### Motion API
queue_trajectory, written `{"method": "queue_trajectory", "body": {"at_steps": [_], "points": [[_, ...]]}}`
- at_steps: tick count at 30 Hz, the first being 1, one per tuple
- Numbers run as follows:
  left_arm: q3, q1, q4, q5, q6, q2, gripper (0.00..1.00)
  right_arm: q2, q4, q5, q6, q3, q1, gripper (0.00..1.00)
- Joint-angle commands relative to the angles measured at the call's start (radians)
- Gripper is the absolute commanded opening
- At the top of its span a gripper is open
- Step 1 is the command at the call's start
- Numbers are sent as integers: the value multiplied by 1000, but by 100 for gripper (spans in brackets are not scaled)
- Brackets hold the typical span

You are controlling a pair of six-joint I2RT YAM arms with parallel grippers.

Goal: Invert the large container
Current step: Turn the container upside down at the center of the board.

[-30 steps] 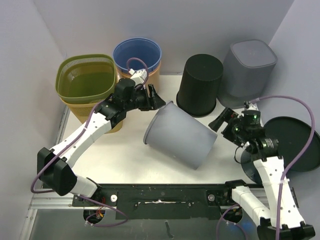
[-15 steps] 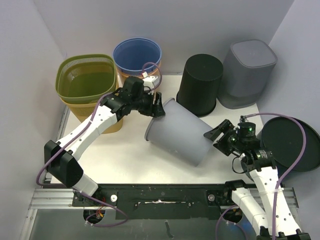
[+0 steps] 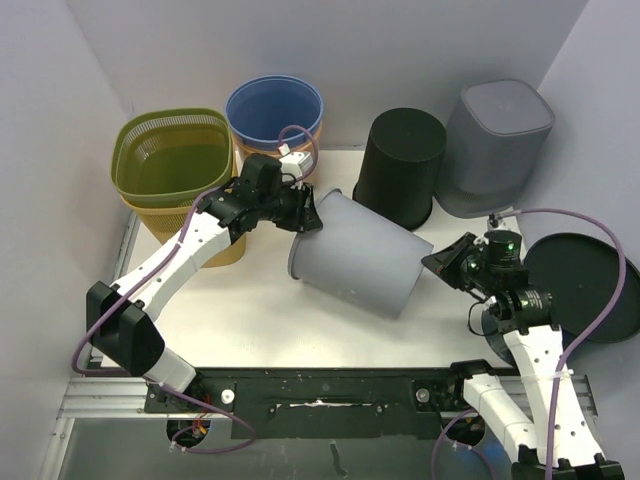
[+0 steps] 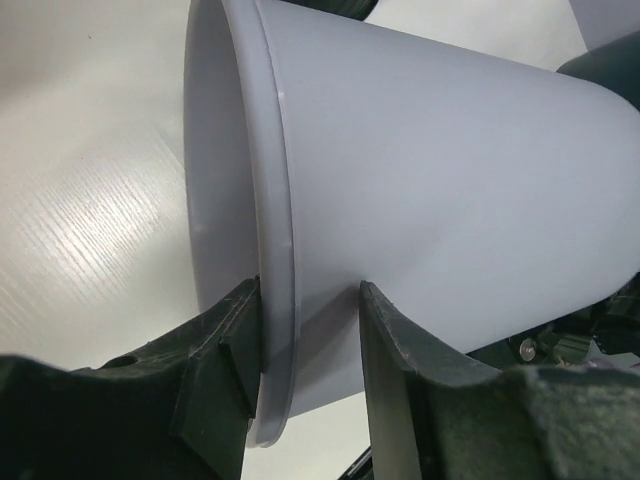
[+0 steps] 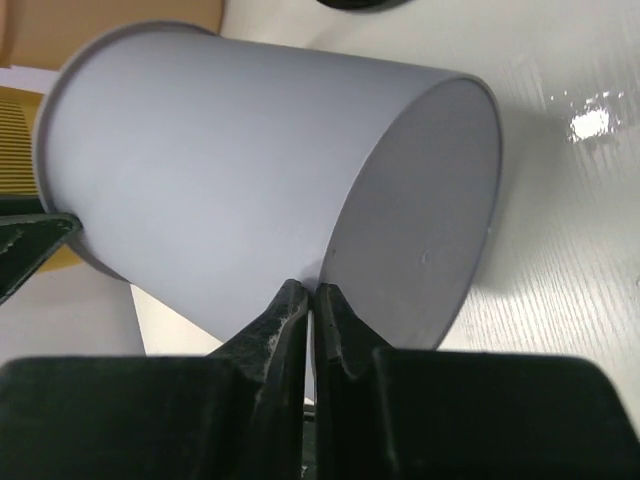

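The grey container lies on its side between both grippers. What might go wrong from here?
1. The left gripper only straddles the rim of the large container. No firm clamp is evident, so the rim may slip during rotation.
2. The right gripper is shut on the thin base edge, so the base could slide off it.
3. The black bin stands close behind, and a swing could knock it.

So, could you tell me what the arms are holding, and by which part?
The left gripper loosely straddles the grey container's rim, one finger inside, one outside. The right gripper is shut on the container's base edge.
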Motion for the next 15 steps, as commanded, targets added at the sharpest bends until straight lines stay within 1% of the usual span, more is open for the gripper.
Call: {"method": "queue_trajectory", "body": {"at_steps": [1, 6, 11, 15], "points": [[6, -26, 27, 66, 12, 16, 35, -2, 138, -95, -18, 143, 15, 0], [11, -34, 55, 78, -2, 28, 44, 8, 167, -93, -23, 233, 15, 0], [9, -57, 110, 110, -34, 57, 46, 50, 167, -86, -71, 344, 15, 0], [0, -83, 163, 126, -56, 85, 47, 82, 228, -89, -88, 348, 17, 0]]}}
